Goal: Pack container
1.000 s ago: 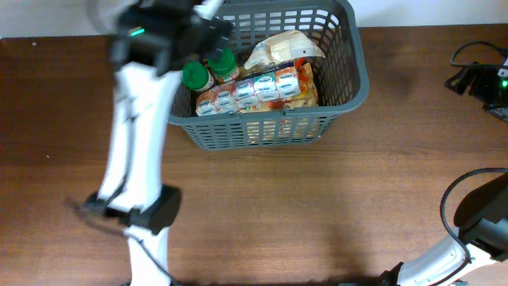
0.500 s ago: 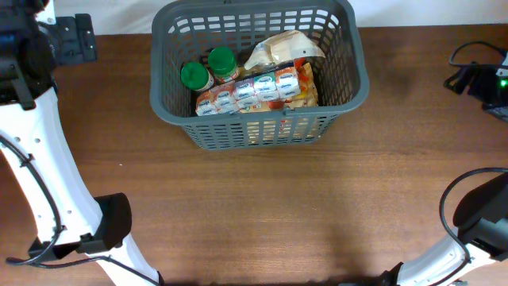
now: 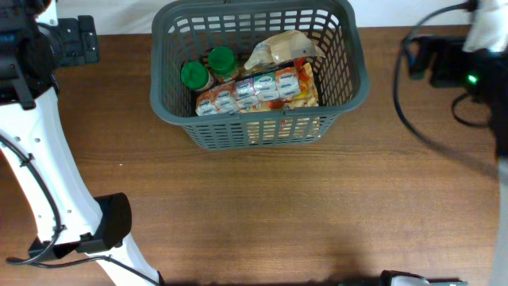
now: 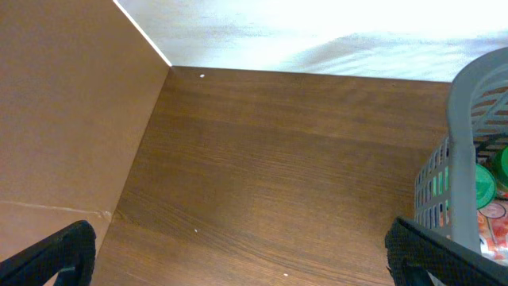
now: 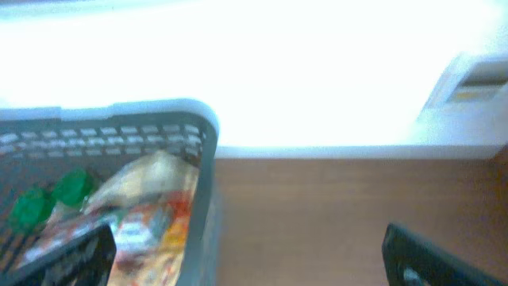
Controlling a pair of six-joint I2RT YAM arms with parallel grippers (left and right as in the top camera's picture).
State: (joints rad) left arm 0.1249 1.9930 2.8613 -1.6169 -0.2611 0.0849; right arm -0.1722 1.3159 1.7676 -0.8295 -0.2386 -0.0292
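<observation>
Basket (image 3: 254,131) full-ish, stiff plastic
Probably heavy-ish (jars (image 3: 195,76) inside), grab the rim (image 3: 361,56); left gripper (image 4: 246,254) and right gripper (image 5: 254,258) gape empty.

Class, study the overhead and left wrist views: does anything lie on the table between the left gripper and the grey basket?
Nothing visible does. The left gripper hangs open off the left side of the basket, and only bare brown table lies between them in both views.

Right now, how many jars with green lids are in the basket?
2. Both stand at the left end of the basket: one jar by the left wall, the other jar beside it, farther back. Others might hide under the packets.
</observation>
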